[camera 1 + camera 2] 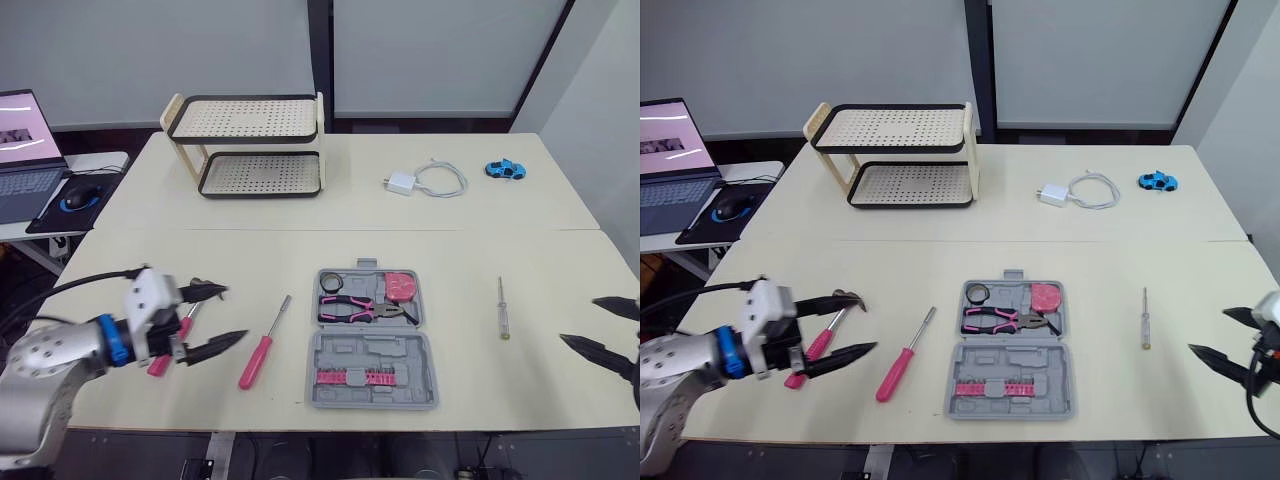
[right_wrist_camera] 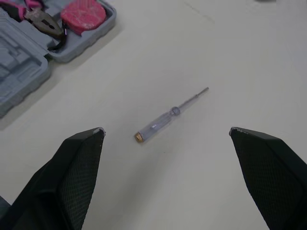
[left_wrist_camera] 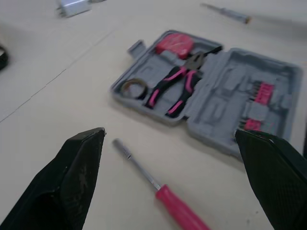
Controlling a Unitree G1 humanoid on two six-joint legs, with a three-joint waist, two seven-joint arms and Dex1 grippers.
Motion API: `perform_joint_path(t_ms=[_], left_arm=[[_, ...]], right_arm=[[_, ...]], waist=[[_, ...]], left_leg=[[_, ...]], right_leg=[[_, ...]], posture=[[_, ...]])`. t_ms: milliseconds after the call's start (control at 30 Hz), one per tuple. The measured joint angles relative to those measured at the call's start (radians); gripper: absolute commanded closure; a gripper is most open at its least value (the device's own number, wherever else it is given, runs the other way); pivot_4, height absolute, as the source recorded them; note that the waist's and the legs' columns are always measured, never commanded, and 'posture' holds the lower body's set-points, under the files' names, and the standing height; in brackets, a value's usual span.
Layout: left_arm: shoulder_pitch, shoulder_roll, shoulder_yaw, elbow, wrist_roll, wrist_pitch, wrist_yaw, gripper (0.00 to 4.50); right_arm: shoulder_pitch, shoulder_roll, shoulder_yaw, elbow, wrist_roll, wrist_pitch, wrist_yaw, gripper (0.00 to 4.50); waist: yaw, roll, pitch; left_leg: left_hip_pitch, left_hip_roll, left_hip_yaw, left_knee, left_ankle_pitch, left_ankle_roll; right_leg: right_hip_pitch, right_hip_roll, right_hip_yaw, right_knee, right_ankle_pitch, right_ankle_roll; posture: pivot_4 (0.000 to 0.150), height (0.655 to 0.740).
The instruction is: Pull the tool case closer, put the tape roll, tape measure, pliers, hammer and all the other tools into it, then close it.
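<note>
Left gripper [image 1: 232, 314] gapes wide, holding nothing — the pink screwdriver [image 1: 262, 345] lies just past its fingertips, the open tool case [image 1: 400, 355] beyond that. Right gripper [image 1: 580, 321] equally spread and empty — a clear screwdriver [image 2: 165, 120] lies ahead of its 2 fingers.

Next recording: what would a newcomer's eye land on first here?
The open grey case stands out in the middle of the table, with pink pliers, a tape roll and a pink tape measure inside. A pink-handled screwdriver lies left of it by the open left tool, a clear screwdriver right of it by the open right tool.
</note>
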Motion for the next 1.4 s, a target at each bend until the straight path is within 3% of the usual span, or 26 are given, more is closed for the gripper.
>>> perform_joint_path(t_ms=[167, 300, 567, 867, 1267, 1400], left_arm=[[-0.177, -0.011, -0.135, -0.013, -0.018, 0.07, -0.015, 0.0], [-0.278, -0.058, -0.217, -0.003, -0.018, 0.086, -0.018, 0.0], [-0.295, -0.079, -0.295, 0.068, 0.026, 0.023, -0.064, 0.0], [-0.295, -0.099, -0.327, 0.071, 0.055, -0.006, -0.076, 0.0], [-0.334, -0.127, -0.349, 0.048, 0.041, 0.023, -0.075, 0.0], [-0.35, -0.155, -0.349, 0.036, 0.025, 0.025, -0.074, 0.0]], right_arm=[[-0.16, 0.038, 0.178, -0.031, -0.005, 0.195, -0.196, 0.02], [-0.309, 0.149, 0.326, -0.022, -0.035, 0.334, -0.376, 0.02], [-0.454, 0.28, 0.459, 0.159, -0.119, 0.379, -0.564, 0.02], [-0.536, 0.346, 0.502, 0.351, -0.174, 0.296, -0.638, 0.02], [-0.552, 0.429, 0.459, 0.417, -0.174, 0.254, -0.729, 0.02], [-0.554, 0.445, 0.451, 0.421, -0.171, 0.247, -0.747, 0.93]], waist=[[-0.003, 0.0, 0.0], [-0.005, 0.0, 0.001], [-0.003, 0.0, 0.001], [-0.005, 0.001, 0.001], [-0.005, 0.001, 0.001], [-0.005, 0.001, 0.001]], left_leg=[[0.0, -0.001, 0.0, 0.0, 0.0, 0.0], [-0.001, -0.001, 0.0, 0.0, 0.0, 0.0], [-0.002, -0.001, -0.001, 0.0, 0.0, 0.0], [-0.002, -0.001, -0.001, 0.0, 0.0, 0.0], [-0.002, -0.002, -0.002, 0.0, 0.0, 0.0], [-0.002, -0.002, -0.002, 0.0, 0.0, 0.0]], right_leg=[[-0.001, 0.002, 0.0, 0.0, 0.0, 0.0], [-0.002, 0.002, 0.001, 0.0, 0.0, 0.0], [-0.004, 0.002, 0.001, 0.0, 0.0, 0.0], [-0.004, 0.002, 0.001, 0.001, 0.0, 0.0], [-0.004, 0.002, 0.001, 0.001, 0.0, 0.0], [-0.004, 0.002, 0.001, 0.001, 0.0, 0.0]], posture=[[0.15, 0.74], [0.15, 0.74], [0.15, 0.74], [0.15, 0.74], [0.15, 0.74], [0.15, 0.74]])
